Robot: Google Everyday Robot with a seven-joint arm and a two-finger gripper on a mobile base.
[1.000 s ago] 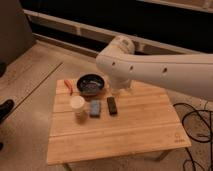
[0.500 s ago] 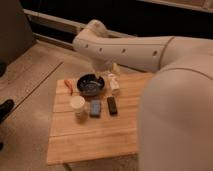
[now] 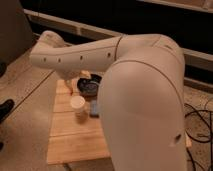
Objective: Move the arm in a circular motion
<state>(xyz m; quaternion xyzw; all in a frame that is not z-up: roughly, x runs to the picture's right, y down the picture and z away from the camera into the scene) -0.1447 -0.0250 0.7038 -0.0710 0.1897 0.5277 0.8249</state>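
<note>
**Pale arm [image 3: 135,100] looms over slatted wooden surface [image 3: 75,145]**

Smooth off-white tubes with bulbous joints and small dark screw holes fill the foreground, reaching left above the planks. The jaws drop behind the forearm, near a dark round bowl [image 3: 90,86]; wide or narrow, I cannot tell. A pale cup [image 3: 78,106] stands nearby.

Observed: arm [image 3: 135,100] has a smooth off-white shell of thick rounded tubular segments. Large bulbous joint in foreground, one small dark screw hole low on its right side. Row of small dark holes along the slimmer far segment. The gripper is partly in sight below the arm's far left end.
</note>
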